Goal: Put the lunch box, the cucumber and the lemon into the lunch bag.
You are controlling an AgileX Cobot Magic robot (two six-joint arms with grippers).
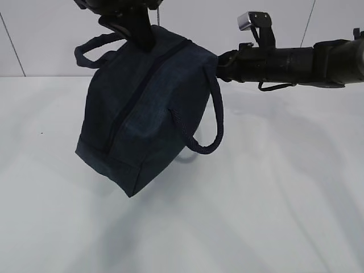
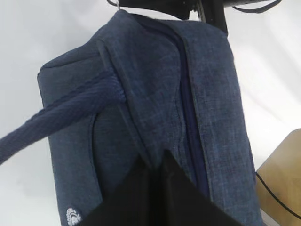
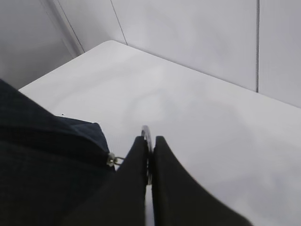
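Both jaws clamped: left gripper (image 2: 157, 165) pinches lunch bag (image 1: 142, 108) fabric, right gripper (image 3: 149, 157) nips the silver ring pull (image 3: 146, 134). One bag, held tilted above the table (image 1: 273, 199), zipper looks closed. Likely the zip step; next the right gripper lets go of the pull. Zero lunch box, cucumber, lemon visible.
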